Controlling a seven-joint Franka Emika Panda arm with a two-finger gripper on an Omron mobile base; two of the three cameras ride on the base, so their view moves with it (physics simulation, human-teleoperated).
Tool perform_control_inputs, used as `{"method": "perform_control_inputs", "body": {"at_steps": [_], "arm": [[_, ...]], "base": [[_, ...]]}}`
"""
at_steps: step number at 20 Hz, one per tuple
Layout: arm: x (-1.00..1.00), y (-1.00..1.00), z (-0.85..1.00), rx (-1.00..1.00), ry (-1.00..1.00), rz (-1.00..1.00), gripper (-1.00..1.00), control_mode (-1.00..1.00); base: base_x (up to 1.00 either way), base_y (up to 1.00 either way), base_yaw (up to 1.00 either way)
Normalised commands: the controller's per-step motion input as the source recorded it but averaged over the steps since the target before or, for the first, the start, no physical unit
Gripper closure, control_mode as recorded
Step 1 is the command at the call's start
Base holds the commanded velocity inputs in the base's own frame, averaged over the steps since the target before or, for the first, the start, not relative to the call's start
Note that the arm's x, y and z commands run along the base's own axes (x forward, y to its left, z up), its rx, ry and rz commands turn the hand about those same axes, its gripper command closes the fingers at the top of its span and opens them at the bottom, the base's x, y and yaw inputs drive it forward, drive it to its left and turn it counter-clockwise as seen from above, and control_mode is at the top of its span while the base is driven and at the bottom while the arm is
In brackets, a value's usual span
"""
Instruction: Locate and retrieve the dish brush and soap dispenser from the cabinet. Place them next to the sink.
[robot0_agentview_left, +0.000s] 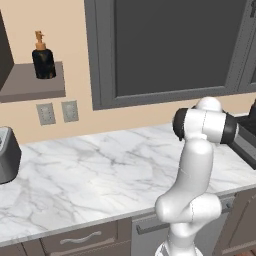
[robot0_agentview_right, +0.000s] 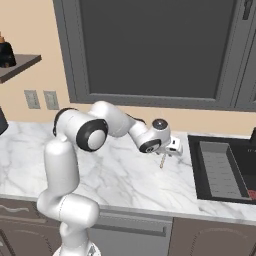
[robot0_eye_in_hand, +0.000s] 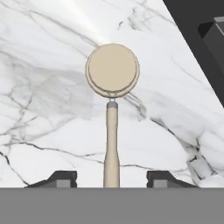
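The dish brush (robot0_eye_in_hand: 112, 70), with its round tan head and pale handle, lies on the white marble counter just left of the sink (robot0_agentview_right: 220, 167). My gripper (robot0_eye_in_hand: 114, 177) stands open astride the handle's end, and both fingertips are clear of it. From the right base, the gripper (robot0_agentview_right: 170, 150) hangs low over the brush (robot0_agentview_right: 162, 161) near the sink's left rim. The black soap dispenser (robot0_agentview_left: 44, 57) with an orange pump stands on the cabinet shelf board (robot0_agentview_left: 30, 82) at the upper left, far from the gripper.
A grey toaster (robot0_agentview_left: 7, 155) sits at the counter's left end below the shelf. Two wall outlets (robot0_agentview_left: 57, 112) are on the tan wall. A large dark window (robot0_agentview_left: 170, 45) fills the wall behind. Drawers with curved handles (robot0_agentview_left: 80, 239) run under the counter.
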Motion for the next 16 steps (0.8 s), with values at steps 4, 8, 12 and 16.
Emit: {"method": "perform_control_inputs", "body": {"at_steps": [4, 8, 12, 16], "arm": [[0.09, 0.00, -0.03, 0.00, -0.01, 0.00, -1.00, -1.00], [0.04, 0.04, 0.29, 0.00, 0.09, 0.00, -1.00, -1.00], [-0.10, 0.17, 0.70, 0.00, 0.08, 0.00, -1.00, -1.00], [-0.24, 0.33, 0.70, -0.01, 0.02, -0.01, -1.00, -1.00]], "base": [[0.00, 0.00, 0.00], [0.00, 0.00, 0.00], [0.00, 0.00, 0.00], [0.00, 0.00, 0.00]]}}
